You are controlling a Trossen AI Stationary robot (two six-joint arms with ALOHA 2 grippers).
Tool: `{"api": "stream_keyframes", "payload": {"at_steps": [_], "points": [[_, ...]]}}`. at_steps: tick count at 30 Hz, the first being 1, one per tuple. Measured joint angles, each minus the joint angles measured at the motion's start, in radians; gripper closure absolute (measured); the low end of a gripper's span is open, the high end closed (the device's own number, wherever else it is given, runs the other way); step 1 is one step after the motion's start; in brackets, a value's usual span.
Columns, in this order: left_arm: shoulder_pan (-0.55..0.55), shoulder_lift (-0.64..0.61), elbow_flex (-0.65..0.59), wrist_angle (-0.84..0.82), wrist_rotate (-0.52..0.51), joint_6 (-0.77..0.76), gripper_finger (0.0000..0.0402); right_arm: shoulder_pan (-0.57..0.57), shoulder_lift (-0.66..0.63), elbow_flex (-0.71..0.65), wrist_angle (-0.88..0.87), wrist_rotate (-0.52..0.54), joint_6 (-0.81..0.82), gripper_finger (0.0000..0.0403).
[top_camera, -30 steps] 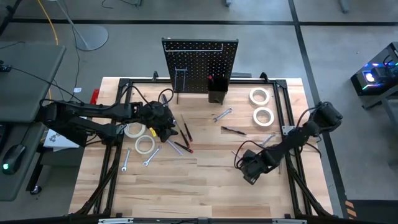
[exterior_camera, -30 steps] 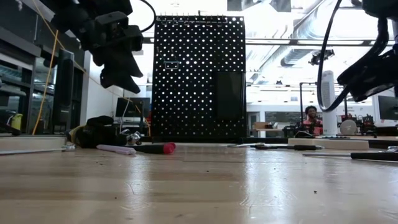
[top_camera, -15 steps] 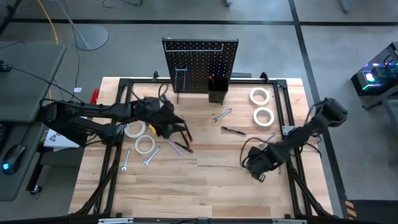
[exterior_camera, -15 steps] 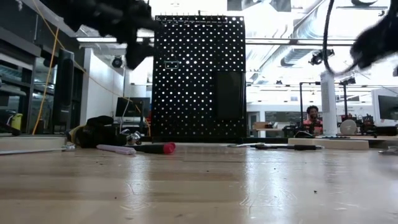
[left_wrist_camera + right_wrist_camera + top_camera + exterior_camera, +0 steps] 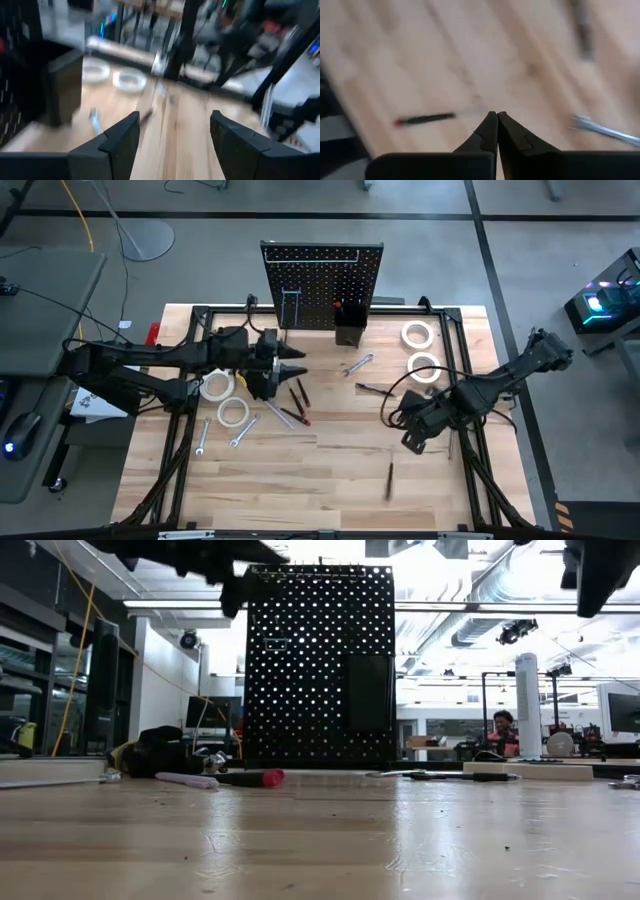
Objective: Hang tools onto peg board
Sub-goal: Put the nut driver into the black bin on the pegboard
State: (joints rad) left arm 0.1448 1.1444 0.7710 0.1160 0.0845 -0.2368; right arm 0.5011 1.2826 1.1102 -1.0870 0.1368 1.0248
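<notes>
Now that my right gripper [image 5: 496,116] has snapped shut on nothing and a dark tool [image 5: 389,480] lies loose on the counter [image 5: 330,470], my left gripper [image 5: 292,367], spread, nears the peg board [image 5: 322,280] empty

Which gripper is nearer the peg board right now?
Left. The left gripper hovers open just in front of the peg board, toward its left half. The right gripper, shut and empty, sits far off at the table's right-front.

The wooden table [image 5: 330,470] carries the peg board [image 5: 322,283]; tape rolls [image 5: 424,366], wrenches [image 5: 357,365] and screwdrivers [image 5: 297,392] lie before it.
</notes>
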Motion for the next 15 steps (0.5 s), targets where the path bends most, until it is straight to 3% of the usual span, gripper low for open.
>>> {"api": "stream_keyframes", "payload": {"at_steps": [4, 10, 13, 15], "points": [[-0.011, 0.000, 0.000, -0.158, 0.001, -0.020, 0.0179, 0.024, 0.044, -0.063, 0.302, -0.073, 0.083, 0.0381], [-0.041, 0.002, -0.004, -0.358, 0.022, 0.021, 0.0179, 0.155, 0.254, -0.024, 0.583, -0.147, 0.198, 0.0288], [-0.068, 0.003, -0.006, -0.429, 0.059, 0.035, 0.0179, 0.189, 0.398, 0.059, 0.631, -0.191, 0.152, 0.0243], [-0.094, 0.003, -0.006, -0.444, 0.066, 0.005, 0.0179, 0.185, 0.495, 0.131, 0.564, -0.191, 0.074, 0.0221]]}}
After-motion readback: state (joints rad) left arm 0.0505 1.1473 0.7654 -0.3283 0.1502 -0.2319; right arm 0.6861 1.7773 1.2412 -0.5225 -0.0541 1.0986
